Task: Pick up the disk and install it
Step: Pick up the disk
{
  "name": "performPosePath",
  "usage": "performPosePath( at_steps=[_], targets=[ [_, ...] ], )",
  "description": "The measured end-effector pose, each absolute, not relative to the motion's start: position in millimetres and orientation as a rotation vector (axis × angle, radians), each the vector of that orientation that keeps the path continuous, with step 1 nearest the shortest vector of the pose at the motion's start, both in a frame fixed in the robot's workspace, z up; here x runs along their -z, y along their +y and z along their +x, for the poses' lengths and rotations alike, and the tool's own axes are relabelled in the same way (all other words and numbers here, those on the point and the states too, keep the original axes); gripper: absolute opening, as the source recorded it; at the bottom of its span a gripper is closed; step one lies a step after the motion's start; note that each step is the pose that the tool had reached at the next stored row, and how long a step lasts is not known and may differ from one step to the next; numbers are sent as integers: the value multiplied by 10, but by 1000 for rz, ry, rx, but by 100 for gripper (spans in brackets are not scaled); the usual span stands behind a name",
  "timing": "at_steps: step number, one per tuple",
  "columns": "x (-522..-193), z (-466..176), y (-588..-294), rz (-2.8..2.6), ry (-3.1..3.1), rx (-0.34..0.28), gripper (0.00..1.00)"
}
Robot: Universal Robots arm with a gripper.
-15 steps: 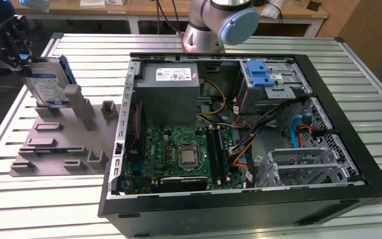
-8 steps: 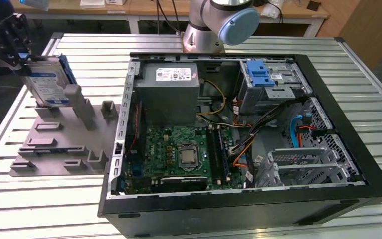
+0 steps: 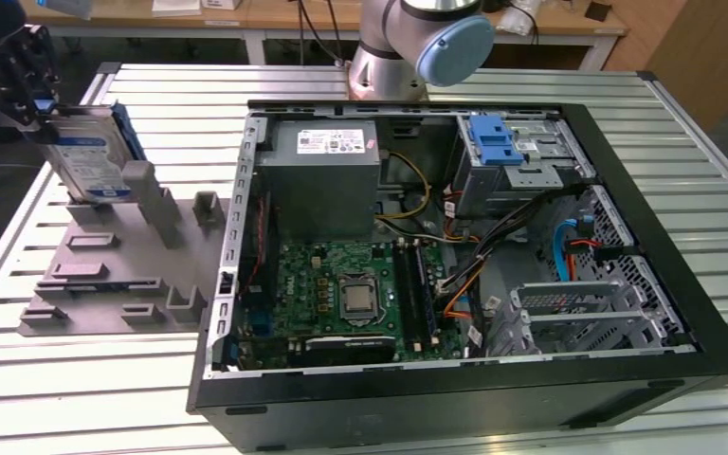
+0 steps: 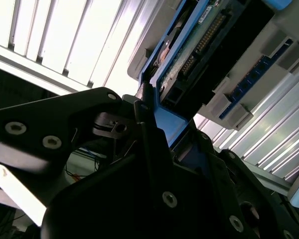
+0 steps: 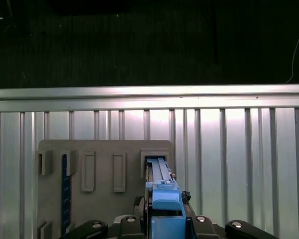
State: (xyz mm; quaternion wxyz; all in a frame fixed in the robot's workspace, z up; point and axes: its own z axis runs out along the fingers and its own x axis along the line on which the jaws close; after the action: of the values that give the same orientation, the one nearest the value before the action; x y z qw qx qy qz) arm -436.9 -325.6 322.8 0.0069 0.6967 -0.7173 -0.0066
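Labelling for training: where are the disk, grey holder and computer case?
disk [image 3: 90, 159], exterior view, labelled face.
grey holder [image 3: 92, 303], exterior view, flat base.
computer case [image 3: 465, 400], exterior view, near black wall.

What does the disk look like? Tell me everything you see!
The disk is a flat silver metal rectangle with a white-and-blue label, framed by a blue plastic caddy. It stands on edge, slightly tilted, at the grey holder plate on the exterior view's left. The gripper has its jaws closed on the caddy's end. In the second wrist view its circuit board and connector pins show.
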Motion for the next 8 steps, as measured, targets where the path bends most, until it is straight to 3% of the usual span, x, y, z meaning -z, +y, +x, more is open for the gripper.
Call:
performPosePath(
  at_steps=[8],
  targets=[
    [-3289, -4369, -3256, 2179, -2244, 21, 36]
  ],
)
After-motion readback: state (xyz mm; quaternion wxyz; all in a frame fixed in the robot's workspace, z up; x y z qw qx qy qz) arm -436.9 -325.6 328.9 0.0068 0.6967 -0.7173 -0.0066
